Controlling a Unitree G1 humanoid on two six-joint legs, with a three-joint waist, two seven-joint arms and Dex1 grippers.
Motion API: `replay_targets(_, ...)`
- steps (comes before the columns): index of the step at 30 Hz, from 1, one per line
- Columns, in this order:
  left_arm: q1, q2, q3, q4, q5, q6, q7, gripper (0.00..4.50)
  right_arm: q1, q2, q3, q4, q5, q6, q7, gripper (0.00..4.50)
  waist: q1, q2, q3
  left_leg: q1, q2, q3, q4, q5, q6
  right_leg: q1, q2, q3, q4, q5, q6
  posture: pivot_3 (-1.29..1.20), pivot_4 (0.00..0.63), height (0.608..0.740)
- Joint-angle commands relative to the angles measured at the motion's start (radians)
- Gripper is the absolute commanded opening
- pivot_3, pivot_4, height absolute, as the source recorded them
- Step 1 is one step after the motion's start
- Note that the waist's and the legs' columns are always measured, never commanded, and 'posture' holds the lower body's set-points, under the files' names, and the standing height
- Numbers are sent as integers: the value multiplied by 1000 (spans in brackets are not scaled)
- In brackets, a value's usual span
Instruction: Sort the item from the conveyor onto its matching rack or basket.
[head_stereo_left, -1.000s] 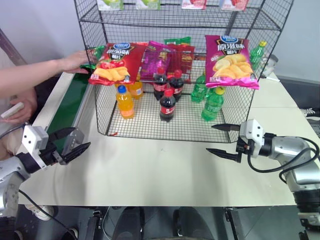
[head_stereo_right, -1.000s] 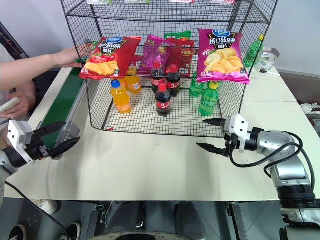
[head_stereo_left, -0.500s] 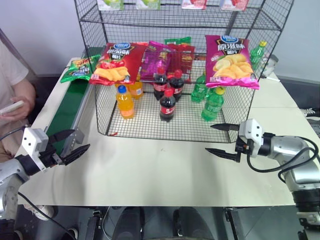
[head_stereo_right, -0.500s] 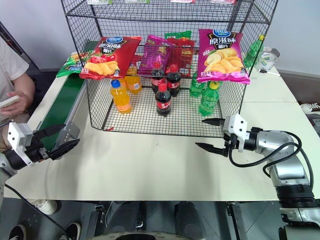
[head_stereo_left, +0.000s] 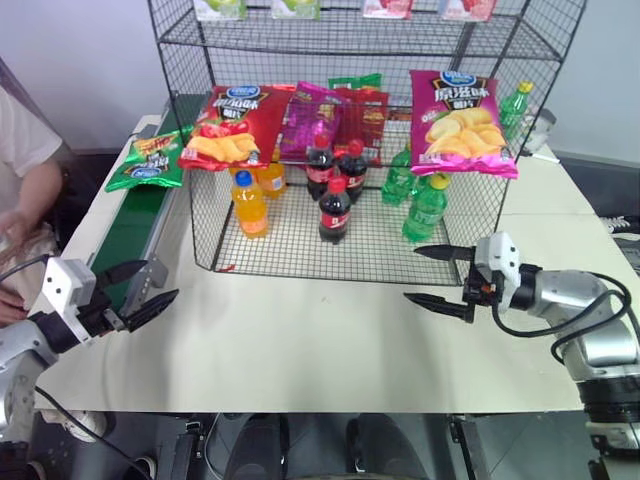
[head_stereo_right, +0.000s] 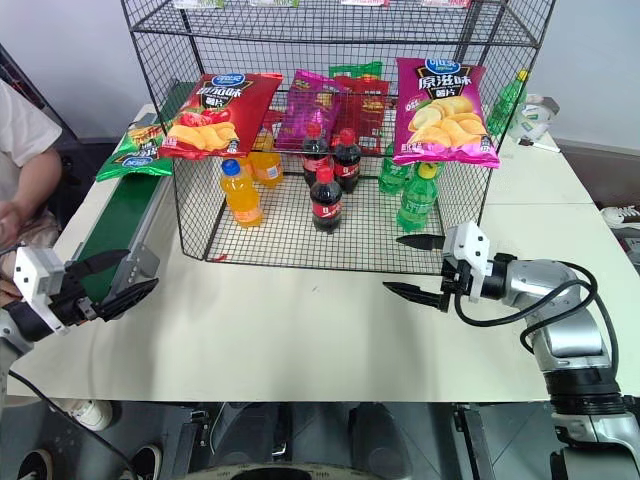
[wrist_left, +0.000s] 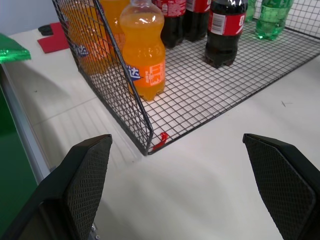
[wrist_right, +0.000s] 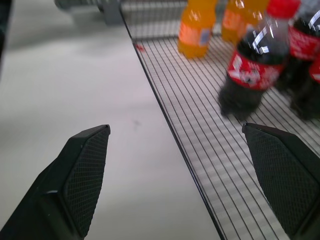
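Hovering with fingers spread wide and nothing between them, the left gripper (head_stereo_left: 140, 290) sits just beside the near end of the conveyor (head_stereo_left: 130, 235), while the right gripper (head_stereo_left: 440, 278) hangs equally agape and empty over the table (head_stereo_left: 320, 340) in front of the rack (head_stereo_left: 350, 130). And there's the green crisp bag (head_stereo_left: 148, 160), lying flat at the far end of the belt, partly overhanging the outer rail, well apart from both grippers. By the look of it, it will handle light and puffy, with glossy film that could slide between the pads and crisps that crush under a hard squeeze, so a gentle pinch on a flat sealed end or side seam seems the best hold. On the count: one green bag on the belt; on the rack's middle tier one red bag (head_stereo_left: 232, 125) and one large magenta bag (head_stereo_left: 460, 110) hang forward, with more bags crowded between them that I can't number; below, two orange bottles, three cola bottles, and about three green ones.
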Motion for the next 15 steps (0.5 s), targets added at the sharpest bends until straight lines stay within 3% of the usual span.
replay_targets(1,-14,-10,0,-26,8,-26,10,4500,-22,6,-9,-80,67,63,-5,4412,1,0,0,0,0,0,0,0,0,0,0,0,0,0,0,0,150,739)
replay_targets(11,16,-13,44,-47,45,-107,44,4500,-21,46,65,-194,80,115,-23,4412,-2,-1,0,0,0,0,0,0,0,0,0,0,0,0,0,0,150,739)
replay_targets(15,101,-5,88,-99,108,-200,63,4500,-50,79,101,-199,72,106,-33,4412,-5,-1,0,0,0,0,0,0,0,0,0,0,0,0,0,0,150,739)
